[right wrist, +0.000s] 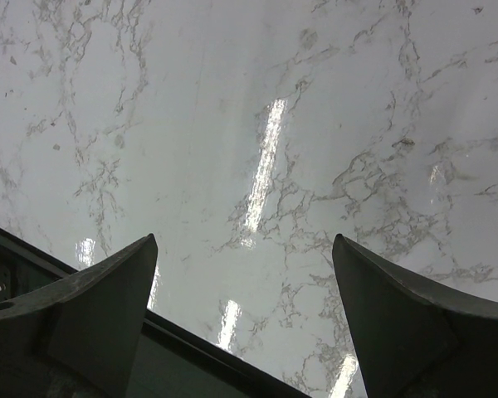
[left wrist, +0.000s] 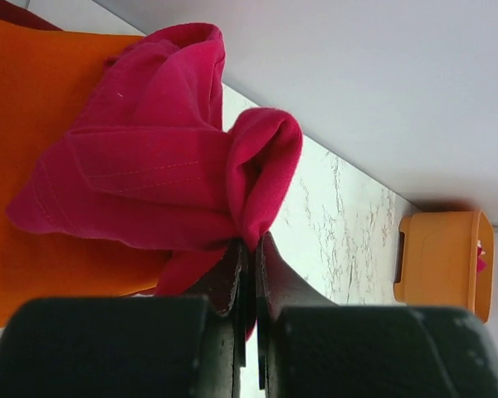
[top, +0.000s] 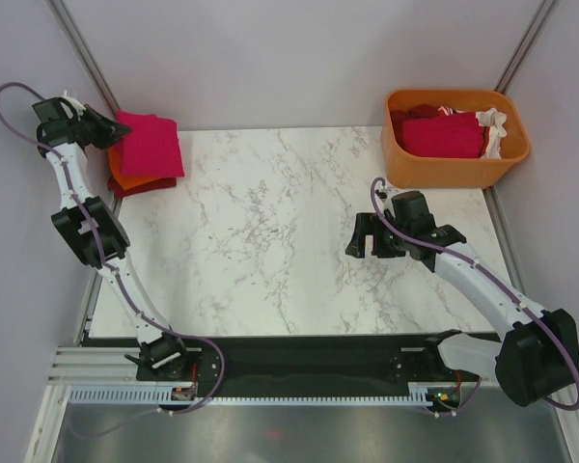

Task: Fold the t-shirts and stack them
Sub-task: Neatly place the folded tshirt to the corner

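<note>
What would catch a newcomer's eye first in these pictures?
The bright crimson-pink folded t-shirt tops an orange shirt and a dark red shirt at the marble table's far left corner, its edge pinched by the left gripper. At the far right, a rigid orange plastic tub holds red and white cloth; the right gripper hangs open.

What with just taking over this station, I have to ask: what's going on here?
The left gripper is shut on a fold of the crimson-pink t-shirt, which tops the orange t-shirt at the table's far-left corner. The right gripper hangs open over bare marble. More shirts sit in the orange tub.
</note>
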Robot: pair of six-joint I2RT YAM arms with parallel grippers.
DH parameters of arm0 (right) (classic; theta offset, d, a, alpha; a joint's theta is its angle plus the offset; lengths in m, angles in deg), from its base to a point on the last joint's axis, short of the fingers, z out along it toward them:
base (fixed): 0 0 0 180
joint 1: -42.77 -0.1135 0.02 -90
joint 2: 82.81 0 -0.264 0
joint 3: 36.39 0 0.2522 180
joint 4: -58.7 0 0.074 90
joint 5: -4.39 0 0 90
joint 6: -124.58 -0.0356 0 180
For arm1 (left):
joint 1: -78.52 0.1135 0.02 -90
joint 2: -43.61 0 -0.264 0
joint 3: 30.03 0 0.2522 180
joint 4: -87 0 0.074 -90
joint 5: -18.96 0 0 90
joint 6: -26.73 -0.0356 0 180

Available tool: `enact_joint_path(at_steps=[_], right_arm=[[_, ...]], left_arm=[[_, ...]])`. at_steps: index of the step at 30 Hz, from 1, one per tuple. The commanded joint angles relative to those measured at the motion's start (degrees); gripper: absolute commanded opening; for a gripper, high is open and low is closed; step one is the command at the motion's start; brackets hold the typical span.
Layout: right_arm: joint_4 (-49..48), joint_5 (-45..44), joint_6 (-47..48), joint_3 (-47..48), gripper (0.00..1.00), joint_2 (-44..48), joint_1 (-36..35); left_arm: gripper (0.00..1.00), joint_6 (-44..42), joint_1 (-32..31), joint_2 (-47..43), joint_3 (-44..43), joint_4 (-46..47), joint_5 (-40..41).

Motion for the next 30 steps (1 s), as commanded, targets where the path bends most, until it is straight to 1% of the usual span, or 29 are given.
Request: enact_joint_path(at_steps=[1,4,5,6,7,8,9,11,12,13,14,15,17,18,20,21,22,23,25,26,27,28,30], right_arm=[[-1.53,1.03,0.71,-0.66,0.95,-0.63,0.21],[-1.62,1.12,0.71,-0.75,0.95,-0.72,0.21],[-1.62,1.30,0.71,-0.75,0.95,-0.63,0.30],[-1.62,1.38,0.71,-0.84,0.95,-0.55,0.21],[-1.62,1.47,0.62,-0.92,0.95,-0.37,0.21],[-1.54,1.56,0.54,-1.01,0.95,-0.11,0.12],[-1.53,1.74,0.54,-1.10,0.95,0.07,0.21],[-1.45,1.91,0.62,-1.54,0.95,0.59,0.12],[-1.45,2.09,0.62,-1.71,0.95,0.68,0.12],[-1.45,2.26,0.54,-1.98,0.95,0.77,0.12],[-1.27,2.26,0.62,-2.24,0.95,1.12,0.12],[-1.36,2.44,0.62,-2.50,0.95,1.21,0.12],[-1.27,2.26,0.71,-3.03,0.95,1.13,0.03],[-1.36,2.26,0.71,-3.12,0.95,1.04,0.03],[-1.62,2.79,0.71,-3.12,0.95,0.86,0.03],[-1.71,2.88,0.62,-3.04,0.95,0.95,0.12],[-1.97,3.23,0.71,-2.86,0.95,0.95,-0.05],[-1.97,3.23,0.62,-2.77,0.95,0.95,-0.06],[-1.80,3.49,0.62,-2.51,0.95,1.21,-0.06],[-2.06,3.58,0.71,-2.68,0.95,1.56,-0.06],[-2.24,3.67,0.45,-2.77,0.95,1.74,-0.14],[-2.67,3.76,0.45,-2.95,0.95,1.91,-0.06],[-2.76,4.46,0.45,-2.86,0.95,2.09,-0.14]], left_arm=[[0.02,2.83,4.97,-1.77,0.12,1.73,3.41],[0.06,0.72,5.07,-1.60,-0.05,-0.64,10.26],[0.16,-0.24,4.98,-1.51,-0.40,-1.08,11.84],[0.25,-0.86,4.98,-1.07,-0.75,-1.78,15.77],[0.32,-1.39,4.89,-0.81,-1.89,-3.01,17.81],[0.36,-2.70,4.80,0.15,-2.77,-3.89,19.84],[0.38,-3.24,4.72,0.68,-3.73,-4.51,24.12],[0.36,-4.11,4.71,1.65,-6.02,-5.39,28.63],[0.37,-4.47,4.71,1.83,-6.46,-5.40,32.39],[0.40,-4.56,4.71,1.66,-6.55,-5.48,35.04],[0.50,-4.47,4.71,1.48,-6.47,-6.18,37.50],[0.54,-4.56,4.71,0.87,-6.47,-6.97,42.74],[0.66,-3.08,4.71,-0.10,-7.34,-10.03,49.36],[0.67,-2.98,4.80,-1.15,-7.52,-10.75,52.87],[0.73,-1.32,4.80,-2.03,-9.36,-13.90,56.84],[0.74,-0.44,4.80,-2.82,-9.28,-14.44,60.08],[0.75,0.96,4.80,-4.05,-8.32,-15.40,61.68],[0.75,1.50,4.72,-4.49,-7.97,-16.46,65.43],[0.75,2.99,4.80,-6.94,-5.00,-17.35,65.65],[0.74,3.78,4.98,-7.83,-3.32,-17.35,62.08],[0.73,4.75,5.15,-8.97,-1.22,-16.91,60.13],[0.72,5.80,5.07,-11.24,3.77,-16.65,59.33],[0.72,8.44,4.89,-15.99,12.21,-12.98,58.80]])
